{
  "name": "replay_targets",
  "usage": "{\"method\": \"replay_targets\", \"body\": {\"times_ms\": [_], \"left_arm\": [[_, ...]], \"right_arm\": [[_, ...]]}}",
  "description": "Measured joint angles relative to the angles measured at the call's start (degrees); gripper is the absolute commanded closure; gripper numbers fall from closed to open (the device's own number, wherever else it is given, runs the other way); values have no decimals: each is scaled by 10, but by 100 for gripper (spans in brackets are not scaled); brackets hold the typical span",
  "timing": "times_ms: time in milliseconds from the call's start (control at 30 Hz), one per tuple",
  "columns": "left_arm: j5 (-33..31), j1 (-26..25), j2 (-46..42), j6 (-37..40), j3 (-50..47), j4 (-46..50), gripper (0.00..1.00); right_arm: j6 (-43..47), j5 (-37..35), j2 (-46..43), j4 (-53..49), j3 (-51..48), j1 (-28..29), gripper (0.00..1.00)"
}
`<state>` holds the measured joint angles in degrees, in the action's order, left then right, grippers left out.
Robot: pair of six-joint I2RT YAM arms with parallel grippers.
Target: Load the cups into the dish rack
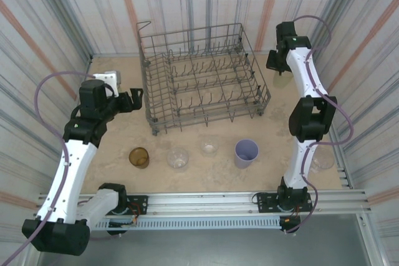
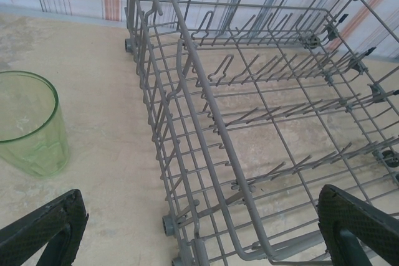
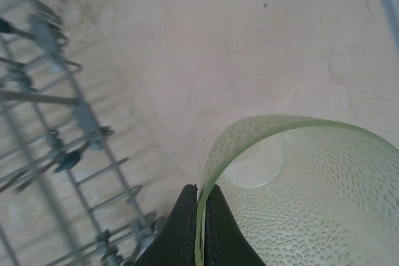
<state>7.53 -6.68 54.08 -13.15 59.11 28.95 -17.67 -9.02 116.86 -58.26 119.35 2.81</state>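
On my left, the left gripper (image 1: 136,99) hangs with its jaws wide apart and nothing between them, facing the dish rack's near-left corner. In its wrist view, a pale yellow-green cup (image 2: 29,124) stands upright on the table just left of that gripper, apart from the rack. The dish rack (image 1: 201,82) sits mid-table at the back, and I see no cup among its tines in either view, so I judge nothing is loaded yet. In front of it a row stands waiting: the amber cup (image 1: 139,157), two clear cups (image 1: 177,158) (image 1: 209,148), then the lavender cup (image 1: 246,152). On my right, the right gripper (image 3: 201,216) is clamped on the wall of a second yellow-green cup (image 3: 305,185), held upright beside the rack's right edge; that first cup is mid-delivery, all the others remain
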Motion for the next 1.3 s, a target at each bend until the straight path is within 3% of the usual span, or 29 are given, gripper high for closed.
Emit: {"method": "replay_targets", "body": {"times_ms": [633,933,1300], "left_arm": [[35,21,-1,-28,-18,-22,1],[34,-27,53,-54,40,-22,1],[33,-85,120,-103,110,-33,1]], "right_arm": [[-3,6,-128,20,-30,13,100],[-34,91,-248,123,-173,20,100],[-102,242,-293,267,-300,31,100]]}}
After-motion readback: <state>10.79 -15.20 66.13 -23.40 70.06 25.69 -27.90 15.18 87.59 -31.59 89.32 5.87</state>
